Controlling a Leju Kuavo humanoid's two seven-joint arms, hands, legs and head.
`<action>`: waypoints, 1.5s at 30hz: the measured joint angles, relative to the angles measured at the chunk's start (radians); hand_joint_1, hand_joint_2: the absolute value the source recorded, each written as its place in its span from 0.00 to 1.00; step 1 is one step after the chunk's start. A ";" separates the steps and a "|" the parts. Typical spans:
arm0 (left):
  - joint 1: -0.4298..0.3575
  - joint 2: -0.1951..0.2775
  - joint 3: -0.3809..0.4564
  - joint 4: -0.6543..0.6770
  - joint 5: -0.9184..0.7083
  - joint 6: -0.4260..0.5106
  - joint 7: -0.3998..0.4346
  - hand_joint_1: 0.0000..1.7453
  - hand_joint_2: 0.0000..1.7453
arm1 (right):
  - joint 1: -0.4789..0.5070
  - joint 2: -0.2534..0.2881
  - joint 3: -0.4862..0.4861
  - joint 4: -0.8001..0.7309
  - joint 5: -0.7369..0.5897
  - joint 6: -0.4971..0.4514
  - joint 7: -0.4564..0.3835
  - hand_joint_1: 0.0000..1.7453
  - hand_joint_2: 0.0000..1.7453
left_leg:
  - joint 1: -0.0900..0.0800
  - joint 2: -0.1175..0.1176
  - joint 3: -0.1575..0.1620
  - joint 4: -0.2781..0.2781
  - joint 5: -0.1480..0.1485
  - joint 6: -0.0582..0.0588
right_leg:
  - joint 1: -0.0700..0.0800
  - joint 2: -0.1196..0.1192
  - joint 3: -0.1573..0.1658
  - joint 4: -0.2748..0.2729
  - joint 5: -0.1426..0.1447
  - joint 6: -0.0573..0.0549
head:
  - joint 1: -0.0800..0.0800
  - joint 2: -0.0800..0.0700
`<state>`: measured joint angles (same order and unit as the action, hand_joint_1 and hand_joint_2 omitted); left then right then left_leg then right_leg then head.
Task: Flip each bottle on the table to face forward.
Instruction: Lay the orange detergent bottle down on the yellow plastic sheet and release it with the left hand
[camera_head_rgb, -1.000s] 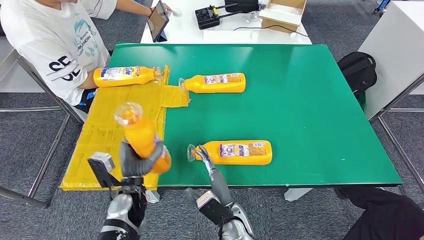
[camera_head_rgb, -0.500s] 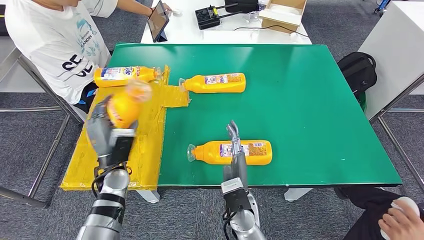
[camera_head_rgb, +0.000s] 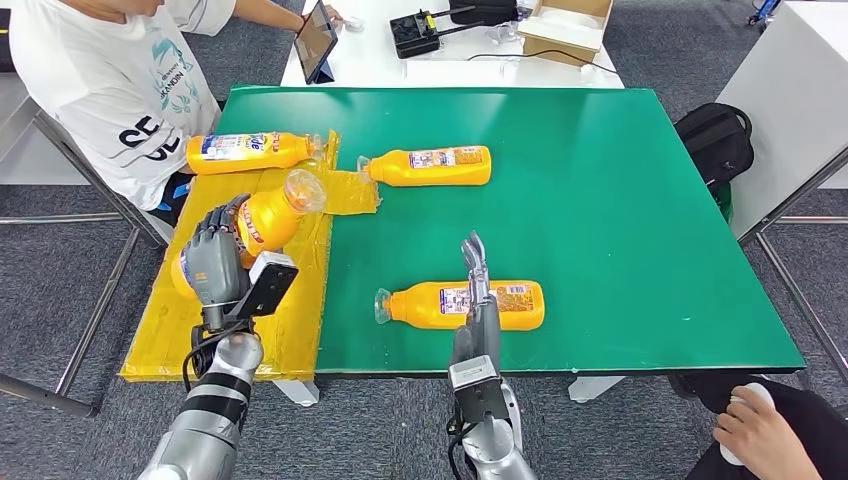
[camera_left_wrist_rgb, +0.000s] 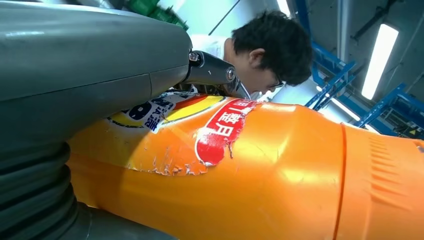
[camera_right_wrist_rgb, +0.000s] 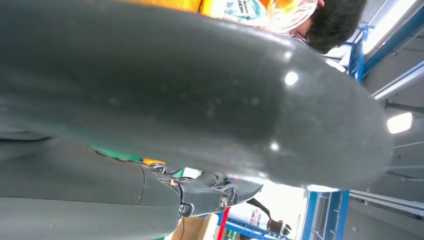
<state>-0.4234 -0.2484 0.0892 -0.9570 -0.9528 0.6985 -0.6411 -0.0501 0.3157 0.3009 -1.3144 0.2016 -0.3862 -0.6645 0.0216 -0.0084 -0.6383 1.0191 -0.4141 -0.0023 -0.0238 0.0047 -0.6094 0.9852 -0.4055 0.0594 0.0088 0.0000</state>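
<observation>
Four orange bottles show from the head view: the left hand (camera_head_rgb: 212, 262) has its fingers wrapped round a held bottle (camera_head_rgb: 262, 217), tilted above the yellow taped sheet (camera_head_rgb: 200, 330) with its clear cap (camera_head_rgb: 303, 189) pointing away from the fingers. The right hand (camera_head_rgb: 477, 275) holds nothing, fingers straight and close together, reaching over the near bottle (camera_head_rgb: 470, 304) lying on the green table (camera_head_rgb: 620, 200). Beyond the fingers lie the far-left bottle (camera_head_rgb: 250, 151) on the sheet, beside a seated person (camera_head_rgb: 110, 80), and the middle bottle (camera_head_rgb: 432, 166) on the green
</observation>
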 joint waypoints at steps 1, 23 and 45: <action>-0.006 0.001 0.010 0.010 -0.069 0.000 0.022 1.00 1.00 | 0.000 0.000 0.002 0.000 -0.001 -0.003 0.000 0.00 0.00 | 0.000 0.000 0.000 0.000 0.000 0.000 | 0.000 0.000 0.000 0.000 0.000 0.000 | 0.000 0.000; -0.234 0.142 0.038 0.580 -0.593 -0.161 0.423 1.00 1.00 | -0.032 -0.005 0.047 0.010 -0.066 0.025 0.000 0.00 0.00 | 0.000 0.000 0.000 0.000 0.001 -0.001 | 0.000 0.000 0.000 0.001 0.000 0.000 | 0.000 0.000; -0.248 0.151 0.059 0.613 -0.509 -0.216 0.387 0.00 0.00 | -0.039 -0.004 0.048 0.047 -0.053 0.037 0.000 0.00 0.00 | 0.000 -0.001 0.002 0.000 0.001 -0.001 | 0.000 0.000 0.003 0.001 0.000 0.000 | 0.000 0.000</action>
<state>-0.6711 -0.0978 0.1482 -0.3437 -1.4618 0.4822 -0.2540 -0.0890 0.3113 0.3491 -1.2676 0.1482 -0.3493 -0.6645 0.0218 -0.0091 -0.6362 1.0190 -0.4128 -0.0035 -0.0238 0.0042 -0.6066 0.9861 -0.4052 0.0593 0.0089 0.0000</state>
